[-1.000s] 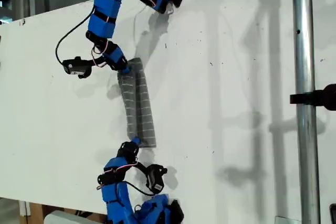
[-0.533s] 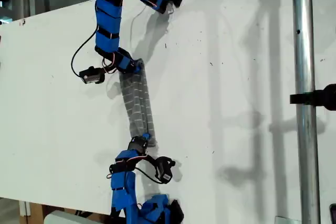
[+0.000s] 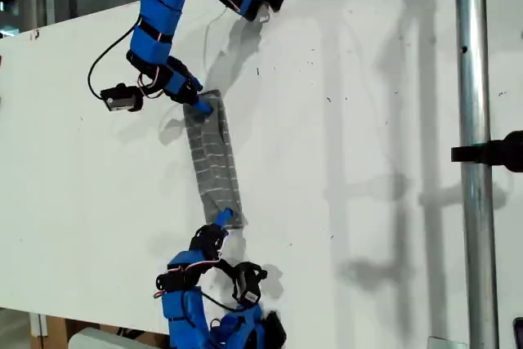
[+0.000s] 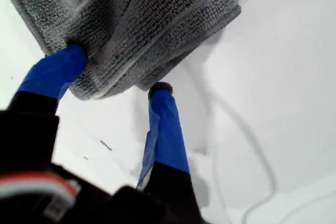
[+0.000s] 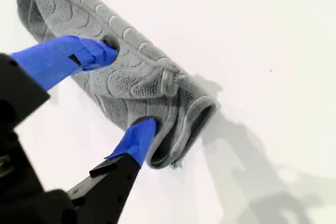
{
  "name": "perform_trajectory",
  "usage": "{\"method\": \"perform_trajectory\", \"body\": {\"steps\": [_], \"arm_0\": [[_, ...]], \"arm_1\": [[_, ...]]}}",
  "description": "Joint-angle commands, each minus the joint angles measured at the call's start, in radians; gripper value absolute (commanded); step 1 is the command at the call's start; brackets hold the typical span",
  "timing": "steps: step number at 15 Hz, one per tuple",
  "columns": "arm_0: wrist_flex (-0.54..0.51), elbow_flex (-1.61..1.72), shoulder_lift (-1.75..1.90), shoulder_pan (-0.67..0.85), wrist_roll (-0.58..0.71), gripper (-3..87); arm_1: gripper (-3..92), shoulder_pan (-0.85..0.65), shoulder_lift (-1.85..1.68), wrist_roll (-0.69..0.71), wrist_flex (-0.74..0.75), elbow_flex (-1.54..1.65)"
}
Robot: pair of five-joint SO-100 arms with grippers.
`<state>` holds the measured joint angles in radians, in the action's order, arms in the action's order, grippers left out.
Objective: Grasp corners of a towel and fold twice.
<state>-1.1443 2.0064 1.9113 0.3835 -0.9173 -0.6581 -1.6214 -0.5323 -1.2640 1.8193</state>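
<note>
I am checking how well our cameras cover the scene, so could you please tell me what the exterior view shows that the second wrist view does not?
Only the exterior view shows both blue arms, the whole narrow strip of the towel on the white table, and a metal pole at that view's right. Only the second wrist view shows the layered folded end of the towel up close, with my second gripper open around it. Both show the grey towel on the table.

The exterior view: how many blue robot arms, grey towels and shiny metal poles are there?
Blue robot arms: 2 (one, one)
Grey towels: 1, the towel
Metal poles: 1, the pole
Total: 4
</note>
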Motion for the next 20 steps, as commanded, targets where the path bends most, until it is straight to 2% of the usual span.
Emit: {"method": "perform_trajectory", "body": {"steps": [1, 3, 4, 6, 8, 10, 12, 14, 15, 16, 17, 20], "arm_0": [[-0.097, -0.005, 0.285, 0.014, 0.008, 22.7], [-0.109, 0.144, 0.541, 0.0, 0.008, 20.4], [-0.075, 0.262, 0.707, -0.025, 0.011, 18.1], [-0.014, 0.532, 1.124, -0.06, -0.046, 9.9], [-0.063, 0.755, 1.566, -0.083, -0.137, 6.9], [-0.051, 0.865, 1.563, -0.123, -0.207, 5.1], [-0.031, 0.997, 1.563, -0.16, -0.232, 1.5], [0.002, 1.111, 1.565, -0.189, -0.253, -0.6], [0.009, 1.111, 1.565, -0.199, -0.232, -0.6], [0.014, 1.111, 1.565, -0.201, -0.215, -0.7], [0.014, 1.112, 1.565, -0.201, -0.198, -0.7], [0.011, 1.112, 1.565, -0.212, -0.204, -0.7]], "arm_1": [[30.7, -0.046, -0.278, -0.058, -0.101, 0.054], [32.9, -0.12, -0.558, -0.16, -0.161, 0.224], [33.1, -0.14, -0.687, -0.213, -0.176, 0.316], [32.3, -0.083, -0.874, -0.379, -0.17, 0.491], [24.5, 0.02, -1.072, -0.546, -0.115, 0.696], [4.4, 0.141, -1.259, -0.693, -0.103, 0.841], [-0.3, 0.183, -1.347, -0.762, -0.123, 0.91], [0.2, 0.193, -1.355, -0.808, -0.137, 0.911], [11.3, 0.172, -1.351, -0.796, -0.137, 0.894], [23.3, 0.127, -1.339, -0.71, -0.114, 0.859], [30.2, 0.058, -1.27, -0.584, -0.086, 0.788], [36.3, -0.112, -0.927, -0.173, 0.023, 0.584]]}}
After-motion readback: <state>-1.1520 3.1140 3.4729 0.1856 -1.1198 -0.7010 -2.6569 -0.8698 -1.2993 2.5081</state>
